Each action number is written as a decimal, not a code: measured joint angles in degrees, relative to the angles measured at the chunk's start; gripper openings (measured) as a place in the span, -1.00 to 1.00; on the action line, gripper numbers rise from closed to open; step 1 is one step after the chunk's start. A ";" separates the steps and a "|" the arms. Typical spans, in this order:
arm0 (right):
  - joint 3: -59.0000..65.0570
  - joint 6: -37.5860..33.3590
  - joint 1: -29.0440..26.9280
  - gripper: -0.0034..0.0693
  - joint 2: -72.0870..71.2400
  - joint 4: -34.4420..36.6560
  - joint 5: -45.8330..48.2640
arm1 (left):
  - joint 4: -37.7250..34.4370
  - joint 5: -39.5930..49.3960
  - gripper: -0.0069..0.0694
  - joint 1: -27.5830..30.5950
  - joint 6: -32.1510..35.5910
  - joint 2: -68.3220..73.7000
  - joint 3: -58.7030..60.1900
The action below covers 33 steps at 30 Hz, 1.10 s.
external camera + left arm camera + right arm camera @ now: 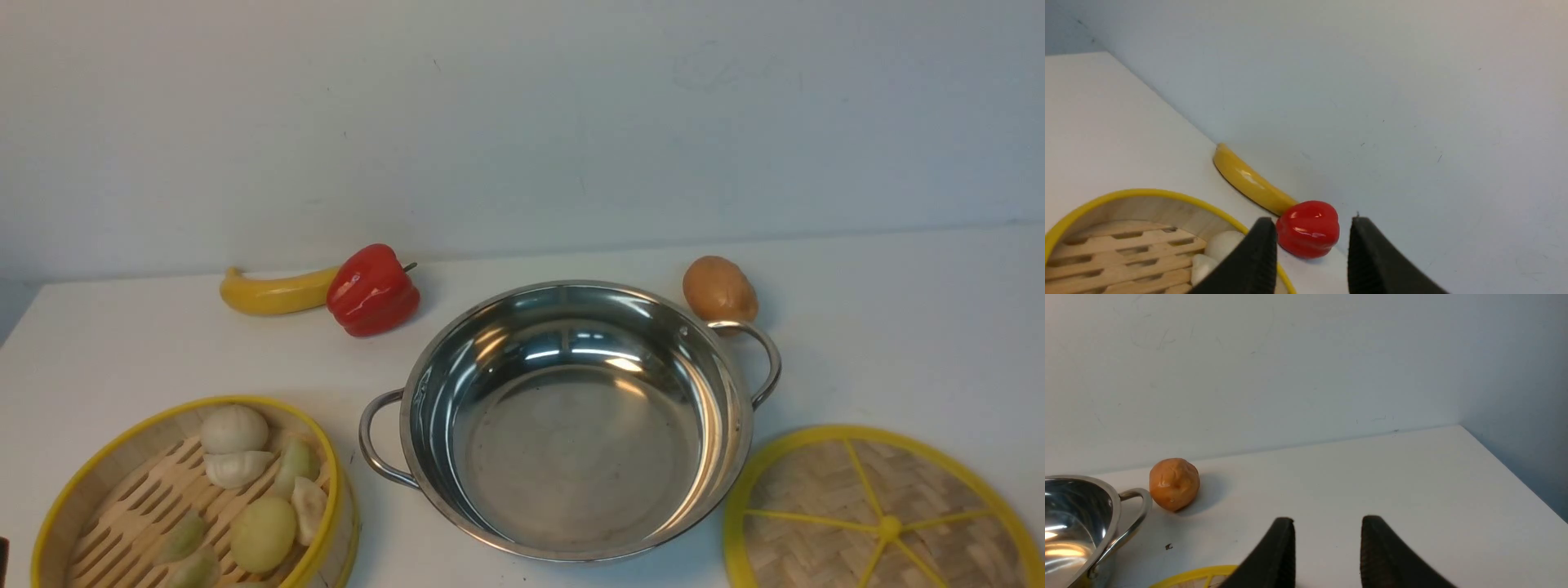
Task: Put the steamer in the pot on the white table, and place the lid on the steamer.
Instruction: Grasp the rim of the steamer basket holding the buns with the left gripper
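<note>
The shiny steel pot [571, 425] stands empty in the middle of the white table [898, 327]. At the front left sits the steamer [196, 502], a yellow-rimmed bamboo basket holding pale buns and dumplings. The flat woven lid [882, 514] lies at the front right. Neither arm shows in the front view. My left gripper [1312, 228] is open and empty held level, short of the steamer's [1118, 237] far rim. My right gripper [1327, 526] is open with nothing in it, held level, short of the lid's far edge [1196, 575], with the pot [1081, 522] off to its side.
A yellow banana [273, 292] and a red pepper [371, 290] lie by the back wall on the left. A brown potato-like ball [718, 290] sits just behind the pot's right handle [763, 359]. The wall closes off the back.
</note>
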 joint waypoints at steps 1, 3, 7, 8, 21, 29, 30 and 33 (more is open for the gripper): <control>0.00 0.00 0.00 -0.24 0.00 0.00 0.00 | -0.01 -0.12 -0.19 0.00 -0.17 0.00 0.00; 0.00 0.00 0.00 -0.24 0.00 0.00 0.00 | -0.06 -0.30 -0.19 0.00 -0.29 0.00 0.00; 0.00 0.00 0.00 -0.24 0.00 0.00 0.00 | -0.11 -0.54 -0.19 0.00 -0.40 0.00 0.00; 0.00 0.00 0.00 -0.24 0.00 0.00 0.00 | -0.11 -1.41 -0.19 0.00 -0.44 0.00 0.00; 0.00 0.00 0.00 -0.24 0.00 0.00 0.00 | 16.59 0.25 -0.19 0.00 2.28 4.03 -15.77; 0.00 0.00 0.00 -0.24 0.00 0.00 0.00 | 23.81 29.68 -0.19 0.00 5.52 23.11 -29.80; 0.00 0.00 0.00 -0.24 0.00 0.00 0.00 | 24.16 32.55 -0.19 0.00 7.18 26.09 -31.16; 0.00 0.00 0.00 -0.24 0.00 0.00 0.00 | 24.22 40.66 -0.19 0.00 13.31 35.90 -35.41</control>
